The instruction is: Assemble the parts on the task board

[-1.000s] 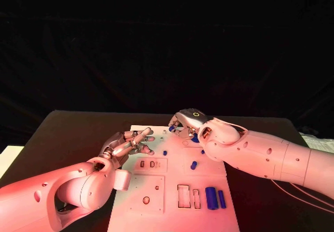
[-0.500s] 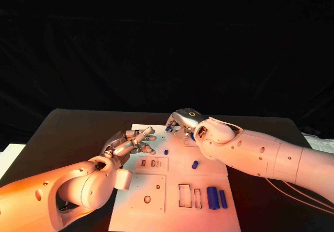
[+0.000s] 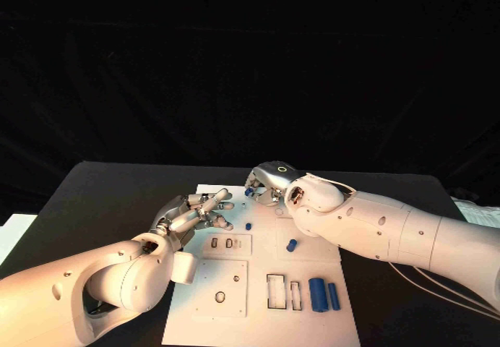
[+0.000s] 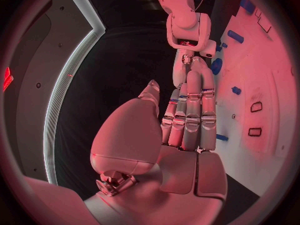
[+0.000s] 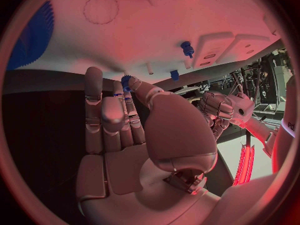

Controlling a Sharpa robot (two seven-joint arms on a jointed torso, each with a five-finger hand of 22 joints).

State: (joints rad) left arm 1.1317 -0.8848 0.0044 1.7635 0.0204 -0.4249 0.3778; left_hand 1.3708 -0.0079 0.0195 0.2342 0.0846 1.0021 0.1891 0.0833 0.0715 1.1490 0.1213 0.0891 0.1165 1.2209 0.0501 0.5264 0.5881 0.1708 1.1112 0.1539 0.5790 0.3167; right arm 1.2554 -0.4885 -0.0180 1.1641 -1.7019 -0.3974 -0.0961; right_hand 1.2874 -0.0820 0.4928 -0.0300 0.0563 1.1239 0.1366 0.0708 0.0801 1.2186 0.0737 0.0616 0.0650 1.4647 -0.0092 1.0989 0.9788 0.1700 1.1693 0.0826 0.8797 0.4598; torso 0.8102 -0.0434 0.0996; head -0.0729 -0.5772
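The white task board [image 3: 313, 264] lies in the middle of the black table. At its far edge my right hand [image 3: 268, 186] pinches a small blue ridged part [image 5: 127, 79] between thumb and a fingertip; the same part [image 3: 250, 192] peeks out beside the fingers. My left hand [image 3: 198, 213] hovers over the board's far left corner with fingers spread and holds nothing. In the left wrist view its fingers [image 4: 190, 112] lie straight, side by side. Two long blue parts [image 3: 324, 296] lie near the board's near right edge. Small blue parts [image 3: 248, 226] [image 3: 292, 245] sit mid-board.
Rectangular slots [image 3: 276, 292] and small oval holes [image 3: 221, 296] are cut in the board's near half. A large blue ridged disc [image 5: 30, 32] and a standing blue peg [image 5: 186, 48] show in the right wrist view. Bare black table [image 3: 104, 195] lies left of the board.
My right hand has edged slightly left along the board's far edge, still pinching the small blue part. The left hand has barely moved.
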